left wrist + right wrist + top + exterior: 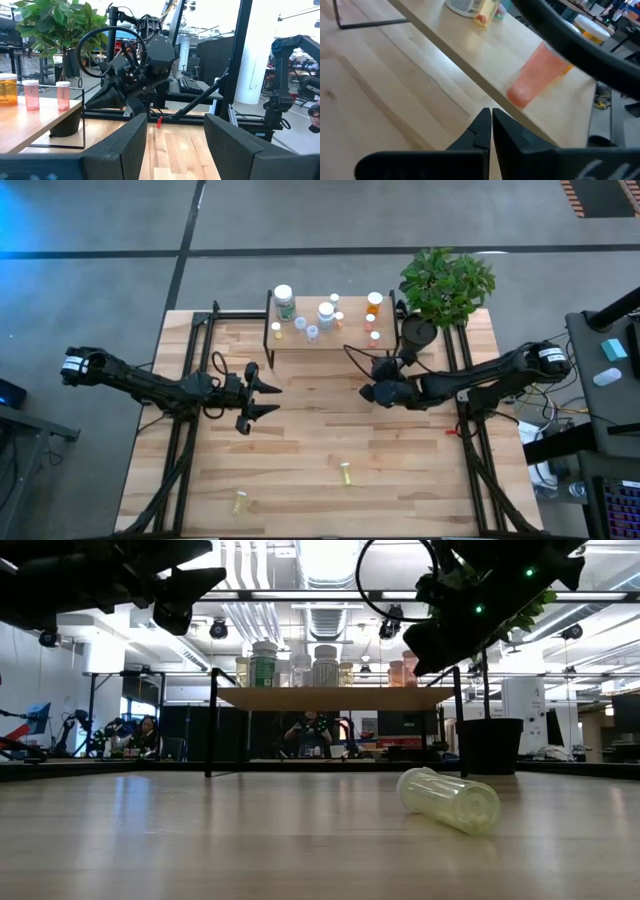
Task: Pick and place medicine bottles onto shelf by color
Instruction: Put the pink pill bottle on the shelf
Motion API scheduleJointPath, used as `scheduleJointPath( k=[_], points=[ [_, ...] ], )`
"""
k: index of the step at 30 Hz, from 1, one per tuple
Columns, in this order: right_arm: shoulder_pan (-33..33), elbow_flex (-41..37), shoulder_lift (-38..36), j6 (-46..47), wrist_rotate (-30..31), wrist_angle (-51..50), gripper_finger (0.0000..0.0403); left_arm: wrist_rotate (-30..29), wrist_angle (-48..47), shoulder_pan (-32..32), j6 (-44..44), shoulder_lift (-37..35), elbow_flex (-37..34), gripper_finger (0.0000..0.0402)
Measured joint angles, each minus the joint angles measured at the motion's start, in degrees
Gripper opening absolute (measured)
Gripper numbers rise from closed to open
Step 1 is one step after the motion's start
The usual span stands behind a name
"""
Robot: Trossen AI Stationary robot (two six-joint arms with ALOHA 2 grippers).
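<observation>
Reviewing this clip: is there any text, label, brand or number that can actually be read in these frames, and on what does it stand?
None can be read.
Printed label on the white-capped bottle on the shelf, right wrist view: blurred, unreadable.
Green-labelled bottle at the shelf's back left, high view: print too small.
White bands on both arms' far ends: no legible marking.

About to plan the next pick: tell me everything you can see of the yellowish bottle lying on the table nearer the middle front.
The yellowish bottle is a small translucent yellow-green plastic cylinder, lying on its side on the bare wooden table, well in front of the shelf. In the low view it lies at a slant, one rounded end toward the camera; whether it has a cap cannot be told. Nothing touches it but the tabletop; both grippers are away from it.
</observation>
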Motion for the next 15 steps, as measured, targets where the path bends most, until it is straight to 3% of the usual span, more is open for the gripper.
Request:
scheduleJointPath(
  k=[11, 13, 15],
  points=[
    [2.2, -2.2, -1.2, -1.6, -0.2, 13.5, 0.0008, 0.1, 0.0, 0.0, 0.0, 0.0, 0.0, 0.0183],
    [3.4, -2.7, -2.7, -1.0, -3.8, 15.3, 0.0008, 0.1, 0.0, 0.0, 0.0, 0.0, 0.0, 0.0183],
    [4.2, -4.7, -4.8, -1.9, -11.2, 20.6, 0.0008, 0.4, 0.0, 0.0, 0.0, 0.0, 0.0, 0.0183]
  ],
)
